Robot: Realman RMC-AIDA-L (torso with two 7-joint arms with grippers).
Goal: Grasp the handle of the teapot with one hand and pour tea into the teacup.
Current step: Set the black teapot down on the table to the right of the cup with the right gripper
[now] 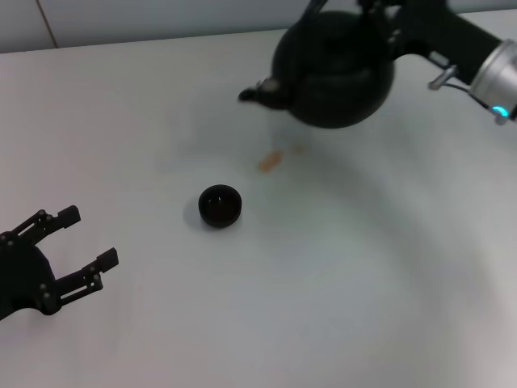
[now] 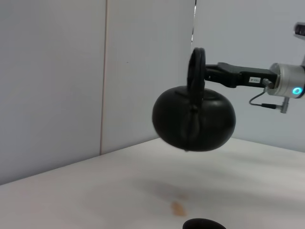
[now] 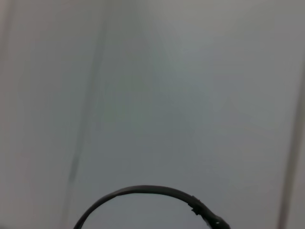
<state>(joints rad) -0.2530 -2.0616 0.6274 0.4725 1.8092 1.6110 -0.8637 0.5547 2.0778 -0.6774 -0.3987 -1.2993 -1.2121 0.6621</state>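
Note:
The black teapot (image 1: 335, 69) hangs in the air above the far right of the table, its spout (image 1: 260, 93) pointing left. My right gripper (image 1: 378, 11) is shut on the arched handle (image 2: 196, 71) at the top. In the left wrist view the teapot (image 2: 193, 119) hangs clear of the table. The handle's arc also shows in the right wrist view (image 3: 143, 192). The small black teacup (image 1: 220, 204) stands on the table, nearer me and left of the pot, apart from it. My left gripper (image 1: 81, 240) is open and empty at the near left.
The white table (image 1: 363, 283) carries an orange-brown stain (image 1: 271, 162) between the teacup and the teapot, which also shows in the left wrist view (image 2: 177, 208). A pale wall (image 2: 57, 71) rises behind the table's far edge.

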